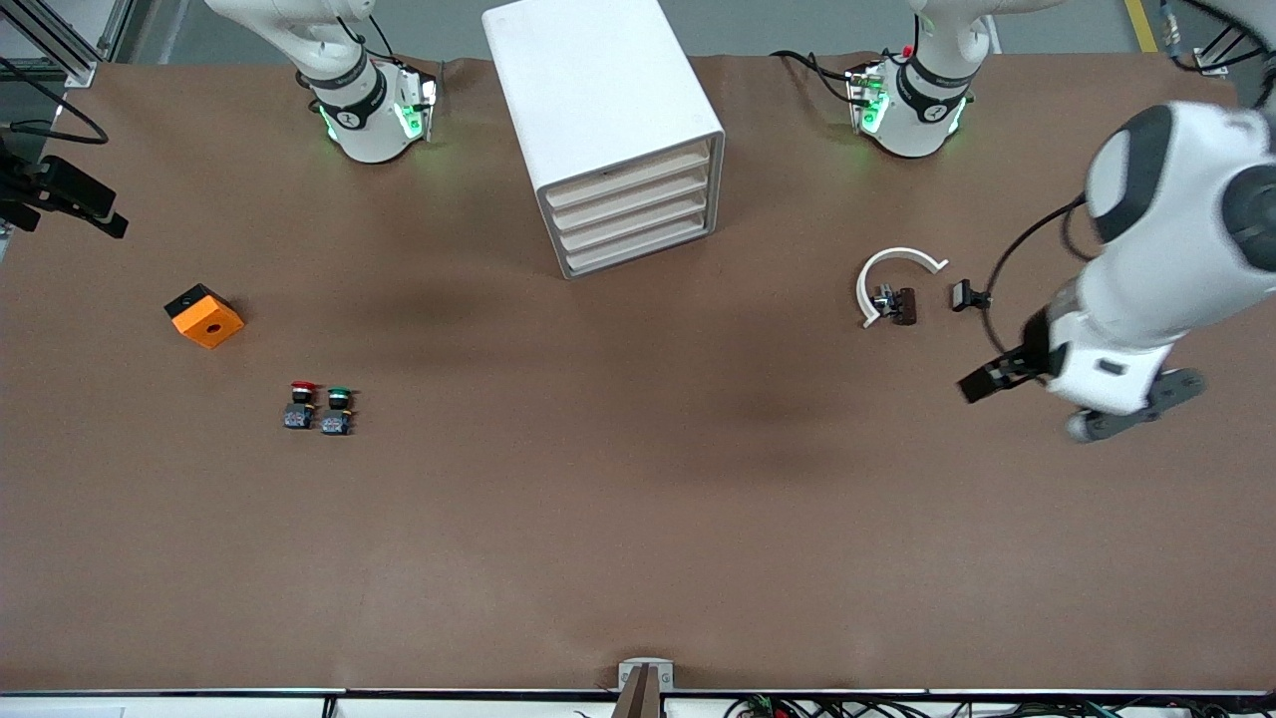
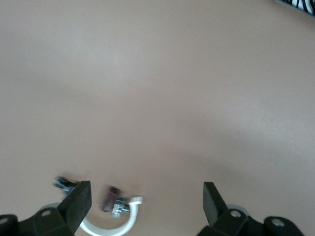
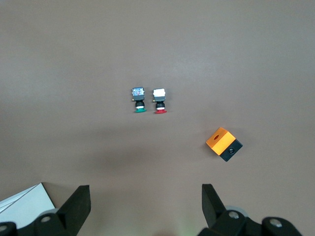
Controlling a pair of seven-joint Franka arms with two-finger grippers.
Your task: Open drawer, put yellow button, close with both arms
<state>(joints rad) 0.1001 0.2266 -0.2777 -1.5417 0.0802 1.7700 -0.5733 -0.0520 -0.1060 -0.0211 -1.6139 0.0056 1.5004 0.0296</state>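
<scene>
The drawer (image 1: pixel 628 176) is the top one of four cream fronts in the white cabinet (image 1: pixel 593 90), and all four sit flush. No yellow button shows in any view. My left arm (image 1: pixel 1146 279) hangs over the left arm's end of the table. Its left gripper (image 2: pixel 146 188) is open and empty, close to a white C-shaped ring (image 2: pixel 106 227). My right gripper (image 3: pixel 145 189) is open and empty, high over the table, looking down on a red button (image 3: pixel 159 102) and a green button (image 3: pixel 139 100).
The red button (image 1: pixel 301 403) and the green button (image 1: pixel 337 409) stand side by side toward the right arm's end. An orange box (image 1: pixel 204 315) with a black base lies nearby. The white ring (image 1: pixel 892 271) has small clips (image 1: pixel 895 304) and a black part (image 1: pixel 965 295) beside it.
</scene>
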